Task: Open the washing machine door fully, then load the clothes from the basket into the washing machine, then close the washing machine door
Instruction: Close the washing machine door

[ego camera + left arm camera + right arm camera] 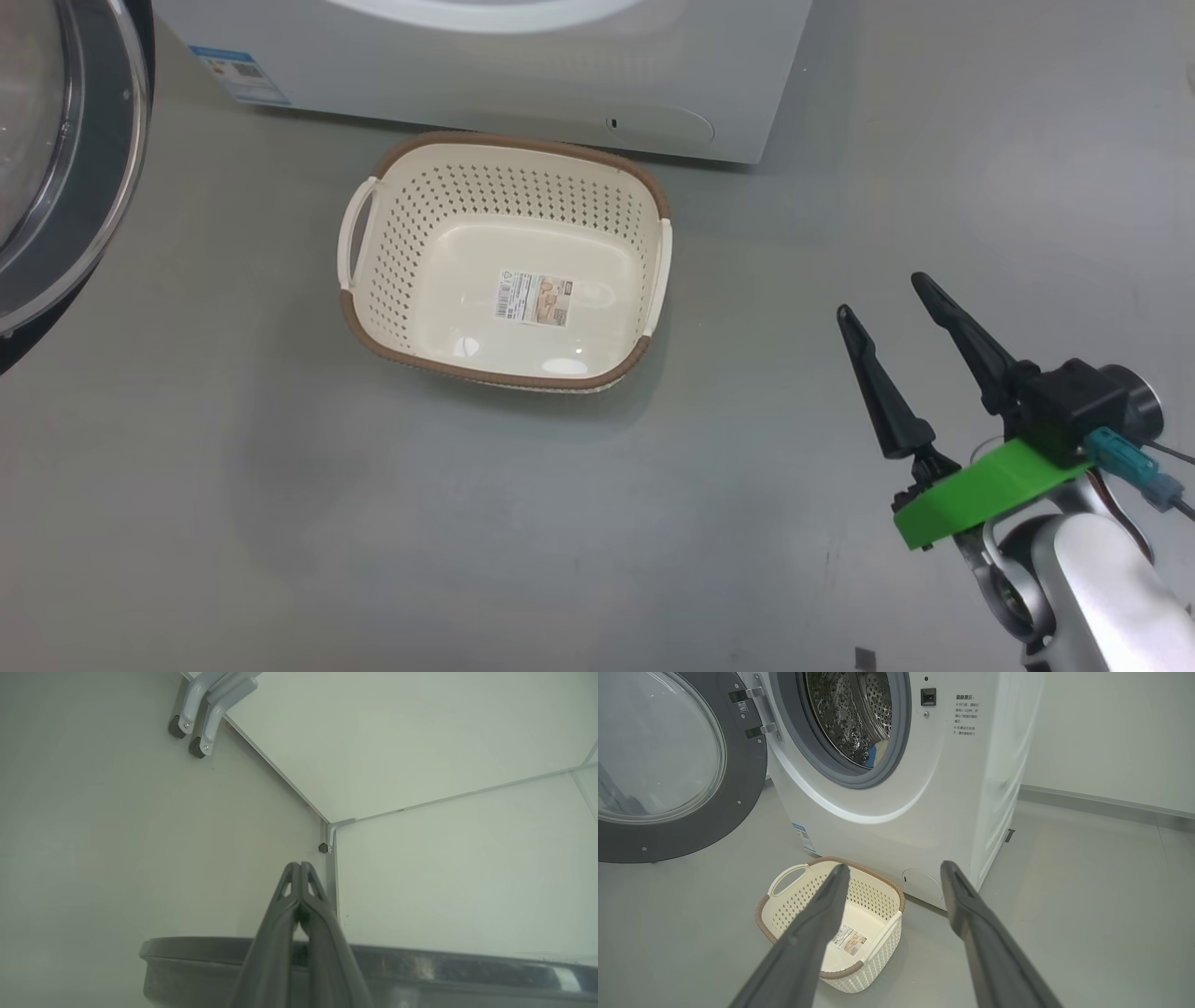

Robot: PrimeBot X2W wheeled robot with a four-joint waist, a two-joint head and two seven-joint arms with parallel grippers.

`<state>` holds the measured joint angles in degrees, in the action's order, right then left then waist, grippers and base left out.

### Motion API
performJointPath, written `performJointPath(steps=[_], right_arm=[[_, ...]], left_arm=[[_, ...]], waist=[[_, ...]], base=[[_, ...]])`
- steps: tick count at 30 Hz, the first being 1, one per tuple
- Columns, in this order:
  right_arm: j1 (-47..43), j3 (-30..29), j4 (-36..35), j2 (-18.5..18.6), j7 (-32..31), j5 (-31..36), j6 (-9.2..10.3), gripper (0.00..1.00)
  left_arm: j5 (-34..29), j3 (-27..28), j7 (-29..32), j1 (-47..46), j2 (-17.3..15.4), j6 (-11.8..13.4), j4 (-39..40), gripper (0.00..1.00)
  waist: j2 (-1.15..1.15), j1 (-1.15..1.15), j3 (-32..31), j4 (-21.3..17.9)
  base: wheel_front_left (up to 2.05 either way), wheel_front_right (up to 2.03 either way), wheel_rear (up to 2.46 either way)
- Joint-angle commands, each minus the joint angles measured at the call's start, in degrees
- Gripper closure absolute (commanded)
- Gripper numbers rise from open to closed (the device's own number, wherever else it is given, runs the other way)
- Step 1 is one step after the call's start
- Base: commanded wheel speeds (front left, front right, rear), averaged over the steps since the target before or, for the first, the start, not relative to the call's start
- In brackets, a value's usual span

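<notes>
1. your right hand [882, 296] hangs spread, out in front of the washing machine [887, 826].
2. basket [411, 243] before it lies empty; clothes [872, 756] seem inside.
3. left hand [299, 864] pressed together by its open door [738, 788]: swing it shut next.

No wording is legible: the sticker [533, 300] on the floor of the basket [411, 196] bears a barcode and tiny print, the blue label [239, 75] low on the washing machine [560, 84] a square code, and its front panel small Chinese characters [966, 715], too fine to read.
</notes>
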<state>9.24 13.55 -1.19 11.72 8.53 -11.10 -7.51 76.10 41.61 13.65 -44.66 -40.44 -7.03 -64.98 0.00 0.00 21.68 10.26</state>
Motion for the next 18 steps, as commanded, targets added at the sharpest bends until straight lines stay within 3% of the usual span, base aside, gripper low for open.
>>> performJointPath(steps=[1, 9, 18], right_arm=[[0.7, 1.0, -2.3, -0.1, 0.1, 0.0, 0.02, 0.0], [0.8, 0.7, -2.5, -0.1, -0.2, 0.3, 0.02, 0.0], [0.8, 0.6, -2.2, -0.3, -0.1, 0.3, 0.02, 0.0]], left_arm=[[-0.8, -0.7, 0.8, -0.7, -5.4, -0.3, 0.3, 1.0], [-1.1, -2.6, 4.2, -2.5, -4.8, -0.4, -1.9, 1.0], [0.9, -3.8, 11.2, -2.1, -2.8, -0.4, 2.1, 1.0]], waist=[[0.0, 0.0, 0.2, -0.1], [0.0, 0.0, 0.3, 0.0], [0.0, 0.0, 0.0, 0.3]], base=[[0.0, 0.0, 0.0], [0.0, 0.0, 0.0], [0.0, 0.0, 0.0]])
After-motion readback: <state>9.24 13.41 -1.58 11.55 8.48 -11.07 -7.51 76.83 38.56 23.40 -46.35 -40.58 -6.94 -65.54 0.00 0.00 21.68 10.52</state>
